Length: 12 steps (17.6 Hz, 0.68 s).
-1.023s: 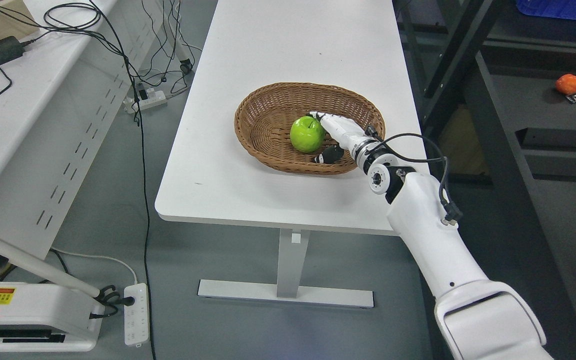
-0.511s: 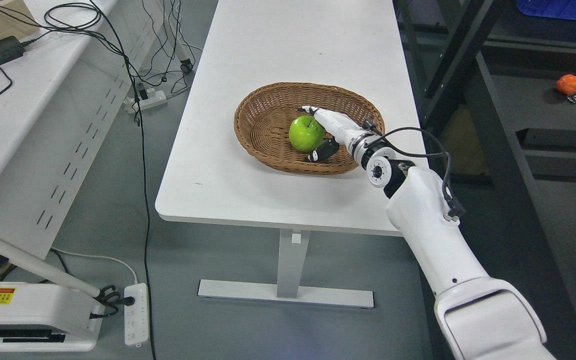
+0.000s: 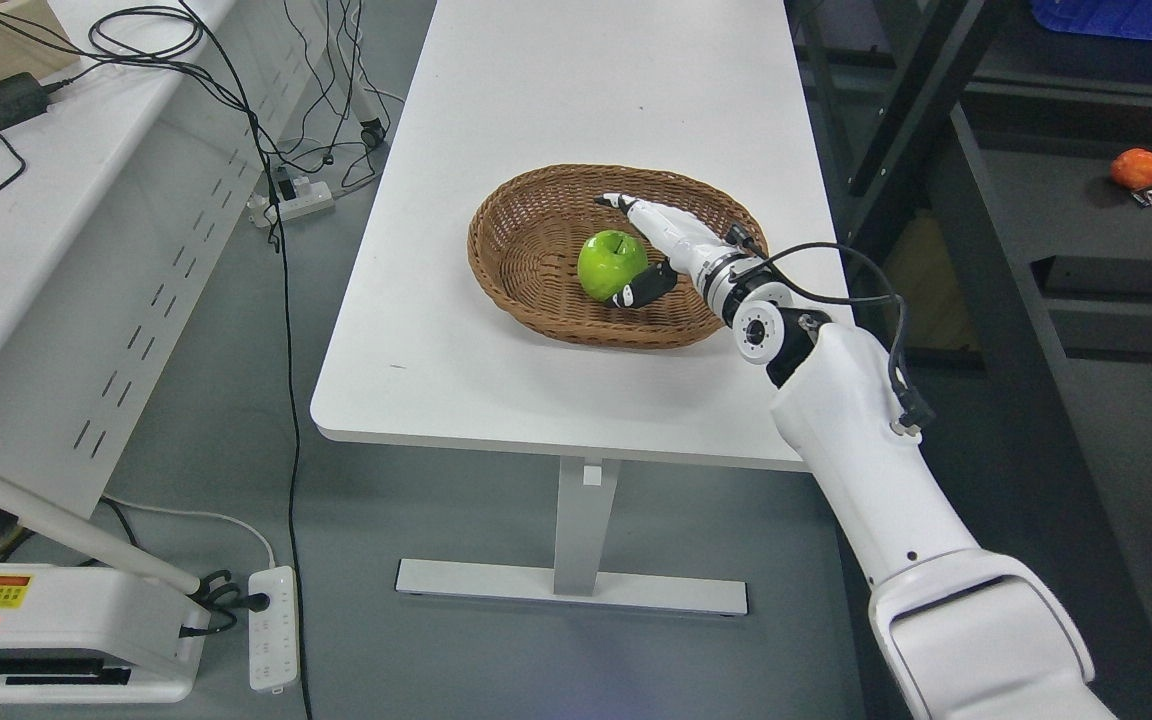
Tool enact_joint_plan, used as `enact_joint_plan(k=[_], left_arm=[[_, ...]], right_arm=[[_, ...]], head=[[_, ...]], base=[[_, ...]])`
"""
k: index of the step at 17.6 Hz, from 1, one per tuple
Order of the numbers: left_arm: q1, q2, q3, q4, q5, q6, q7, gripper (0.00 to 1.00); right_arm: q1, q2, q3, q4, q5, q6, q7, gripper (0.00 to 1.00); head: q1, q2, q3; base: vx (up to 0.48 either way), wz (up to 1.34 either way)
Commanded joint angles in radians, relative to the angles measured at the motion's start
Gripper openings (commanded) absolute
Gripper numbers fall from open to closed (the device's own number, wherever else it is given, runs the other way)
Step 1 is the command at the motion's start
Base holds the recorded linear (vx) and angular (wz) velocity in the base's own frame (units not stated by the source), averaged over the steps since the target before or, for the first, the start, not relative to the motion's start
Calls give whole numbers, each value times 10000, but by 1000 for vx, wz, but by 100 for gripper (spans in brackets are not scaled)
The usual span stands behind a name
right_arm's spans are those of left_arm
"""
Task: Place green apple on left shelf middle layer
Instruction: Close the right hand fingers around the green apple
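Green apple point(image 3: 612, 265) sits inside the wicker basket point(image 3: 536, 215), near the basket's centre, stem dimple up. Basket rests on the white desk point(image 3: 576, 90), toward the desk's near right portion. Right arm enters from lower right and reaches over the basket's right rim; the right robot hand point(image 3: 648, 250) is at the apple's right side. White fingers point(image 3: 636, 210) extend past the far side of the apple, the dark thumb lies against its near right side, so the robot hand is spread around the apple; contact at the thumb looks likely, but a closed grip cannot be confirmed. Apple appears to rest on the basket floor. Left of the desk: a second white bench point(image 3: 26, 230) with loose black cables point(image 3: 136, 35). Right of the desk: dark shelving point(image 3: 1086, 250) with an orange object point(image 3: 1141, 167) lying on it.
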State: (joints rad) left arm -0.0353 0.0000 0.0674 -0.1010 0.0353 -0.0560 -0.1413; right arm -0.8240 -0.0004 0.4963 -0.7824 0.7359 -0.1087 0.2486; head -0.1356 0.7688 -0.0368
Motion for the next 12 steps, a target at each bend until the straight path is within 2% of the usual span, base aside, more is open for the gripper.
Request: enact_joint_plan(k=[1,12], left_arm=[[0,175,-15,-3,0,-7,1,100],[0,175,-15,-3,0,-7,1,100]], right_arm=[[-44,-171,7,-122,4,13,-77,98],[33,-171,606,123,35,28,-62,98]], head=[[0,0,0],[0,0,0]], base=[[0,0],[0,0]])
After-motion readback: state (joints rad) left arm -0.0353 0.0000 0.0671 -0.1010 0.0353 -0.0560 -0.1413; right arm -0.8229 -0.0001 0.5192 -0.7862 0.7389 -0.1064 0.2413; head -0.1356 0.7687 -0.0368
